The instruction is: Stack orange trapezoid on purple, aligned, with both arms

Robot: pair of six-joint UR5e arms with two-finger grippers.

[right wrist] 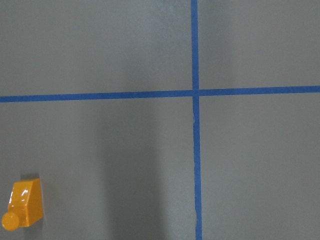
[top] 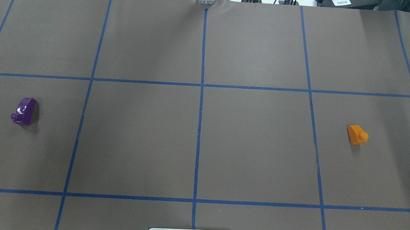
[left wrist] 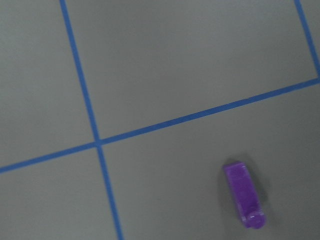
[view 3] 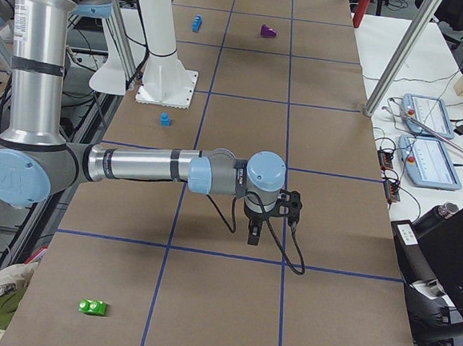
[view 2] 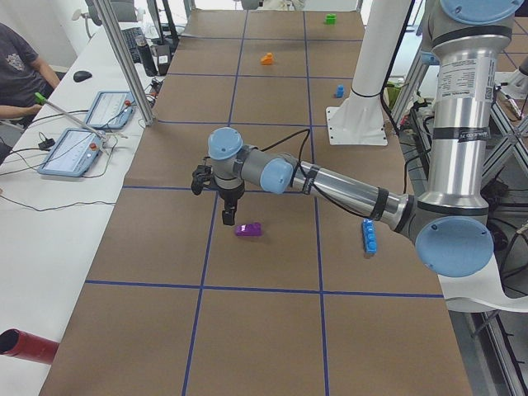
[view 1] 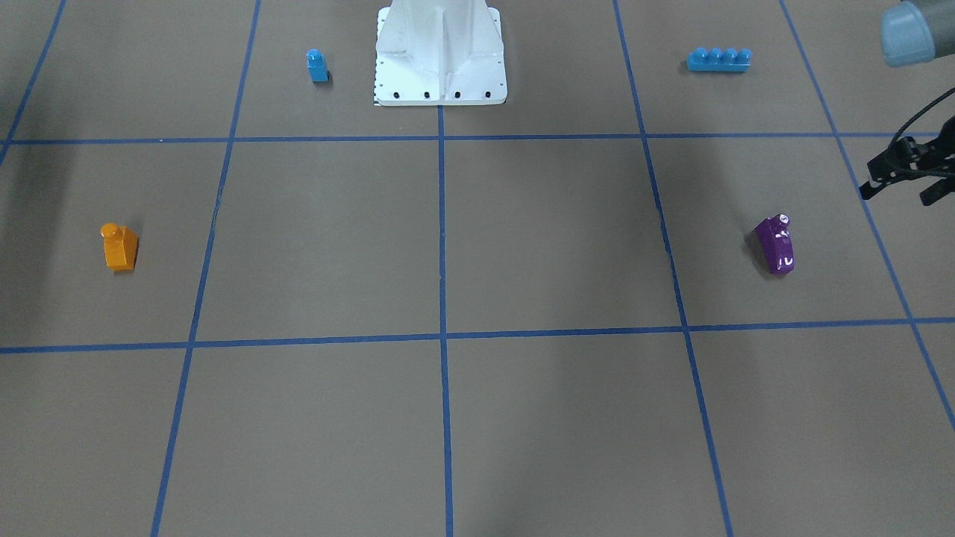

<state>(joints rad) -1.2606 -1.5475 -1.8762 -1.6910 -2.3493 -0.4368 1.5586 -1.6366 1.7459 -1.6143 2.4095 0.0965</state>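
There is one orange trapezoid (view 1: 119, 247), and it stands alone on the brown table (view 1: 522, 418), on the robot's right side, inside a square of the blue tape grid. The right gripper (view 3: 253, 237) hangs over that part of the table and points down; its jaws are wide open. There is also one purple (view 1: 774, 245) brick, far away on the robot's left side, so the two bricks are well apart and nothing is stacked. The left gripper (view 2: 227, 210) is near the purple brick but does not touch it (its jaws too are wide open). Further out I count two blue bricks, both close to the white base pedestal (view 1: 440, 56): one small blue one-stud brick (view 1: 317, 66) and one long blue four-stud brick (view 1: 719, 59). One green brick (view 3: 92, 307) lies at the table's right end.
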